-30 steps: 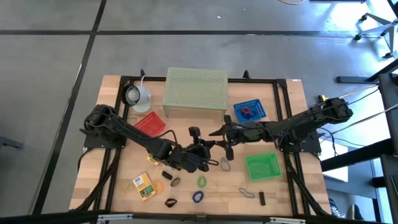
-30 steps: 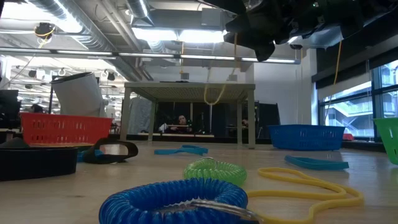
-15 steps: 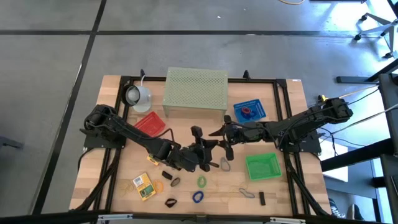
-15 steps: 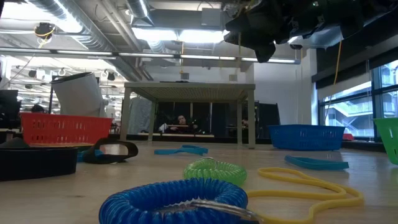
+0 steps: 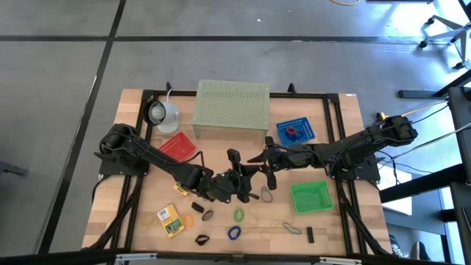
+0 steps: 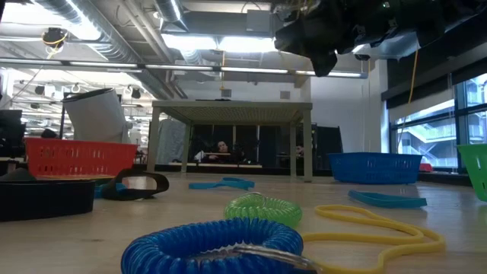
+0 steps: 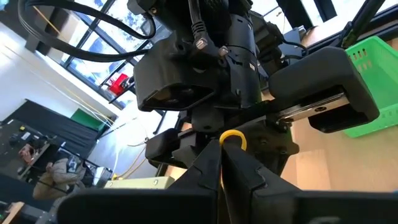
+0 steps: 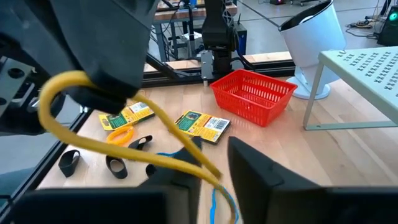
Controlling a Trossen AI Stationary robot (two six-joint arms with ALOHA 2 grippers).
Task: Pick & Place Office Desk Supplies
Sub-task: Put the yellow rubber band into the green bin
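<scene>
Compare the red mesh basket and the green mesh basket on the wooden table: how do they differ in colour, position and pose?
The red mesh basket sits on the table's left half, by the left arm; the green mesh basket sits on the right half, nearer the front edge. From above, the red basket lies turned at an angle, while the green basket lies nearly square to the table's edges. Both are small rectangular open-topped baskets.

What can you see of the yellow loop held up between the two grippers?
The yellow loop is a thin, rubbery-looking cord held off the table. One end curls out of the left gripper, whose fingers are shut on it. From there it slopes down as long strands to the right gripper, passing between its open fingers. It looks drawn out long, not round.
</scene>
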